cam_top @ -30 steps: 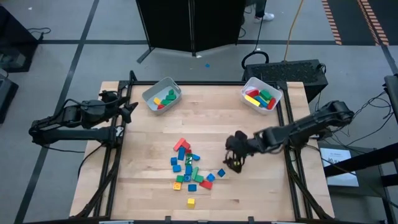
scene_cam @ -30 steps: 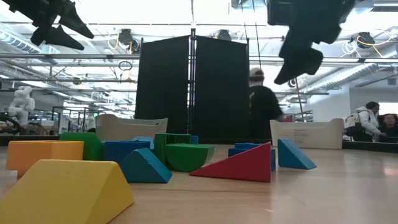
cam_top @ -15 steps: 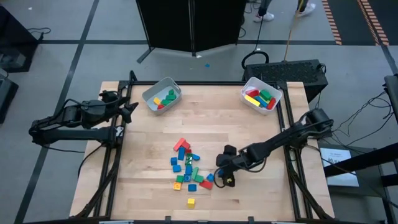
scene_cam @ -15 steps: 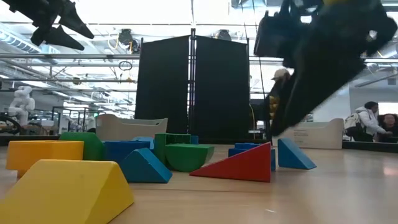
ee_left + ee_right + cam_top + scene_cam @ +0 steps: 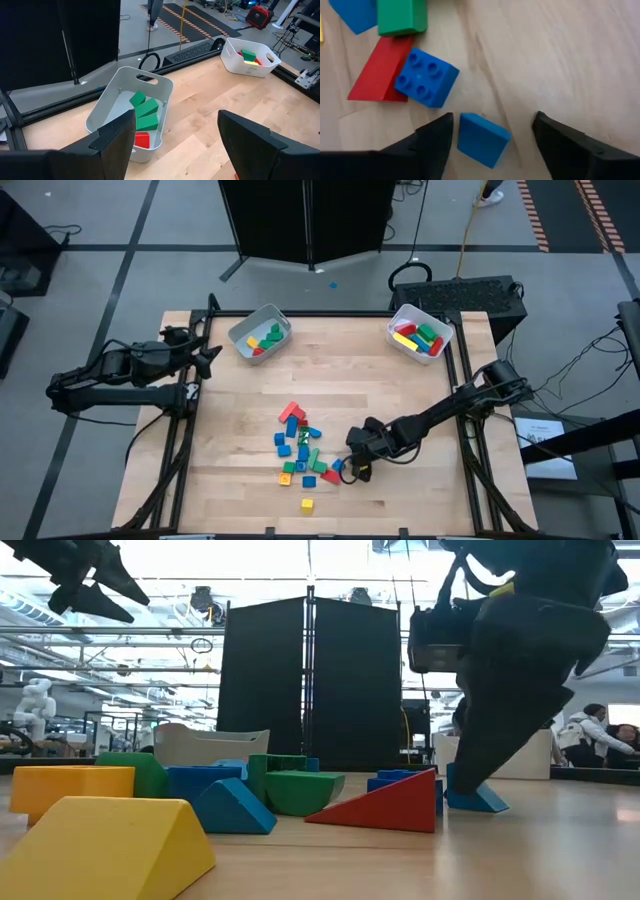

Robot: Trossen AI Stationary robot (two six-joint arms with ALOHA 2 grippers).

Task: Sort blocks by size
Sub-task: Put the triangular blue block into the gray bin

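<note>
Between right gripper (image 5: 492,137) fingers (tips in view): blue block (image 5: 482,139).

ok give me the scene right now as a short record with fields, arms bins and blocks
right gripper: open, low over the table at the right edge of the loose pile, fingers either side of a small blue block
left gripper: open, waiting at the table's left edge near the left bin
left bin contents: green, yellow and red blocks
right bin: red, green and yellow blocks
loose pile: mixed colours, centre of the table
</note>
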